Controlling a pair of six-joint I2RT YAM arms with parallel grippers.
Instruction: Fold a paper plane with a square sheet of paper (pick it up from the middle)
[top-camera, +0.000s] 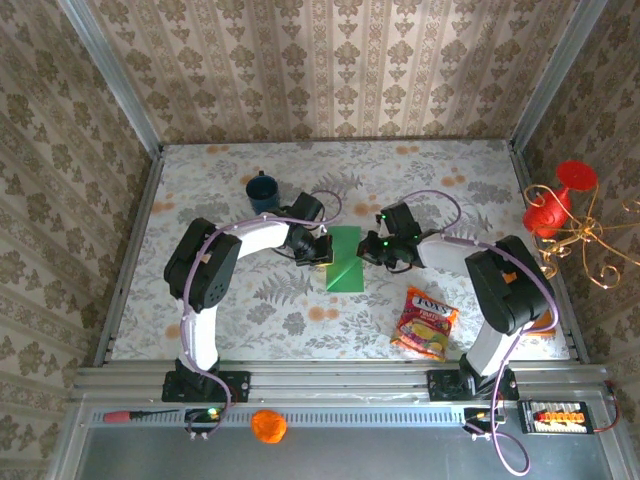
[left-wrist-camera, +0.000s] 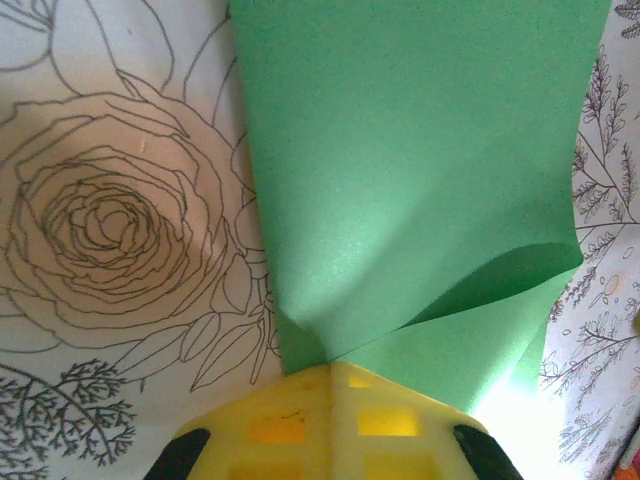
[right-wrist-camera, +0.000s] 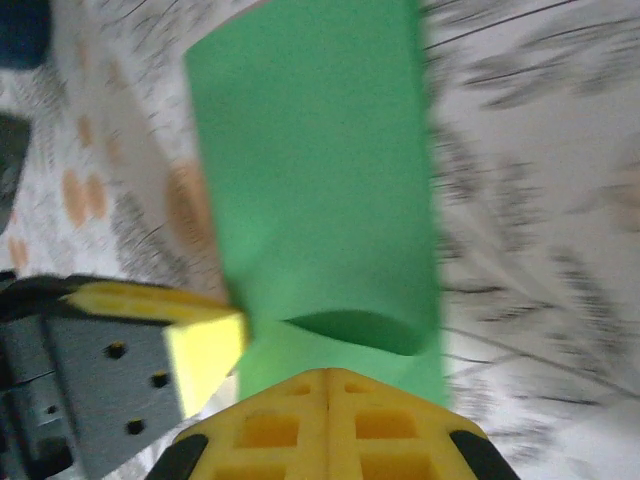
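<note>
I have both arms bent inward, the white-and-black left arm (top-camera: 200, 270) elbowing out at 9 o'clock and the right arm (top-camera: 505, 275) at 3. The left gripper (top-camera: 318, 248) and right gripper (top-camera: 370, 248) face each other, yellow fingers (left-wrist-camera: 300, 420) shut, the left's at and the right's above the bright-green square sheet of paper (top-camera: 345, 265).

The top external camera looks steeply down from behind the arm bases over the whole table (top-camera: 200, 190). The wrist cameras peer close past the left gripper (left-wrist-camera: 332, 372) and right gripper (right-wrist-camera: 328, 378), inward from opposite sides, onto the square sheet of paper (top-camera: 345, 258) that all views share.
</note>
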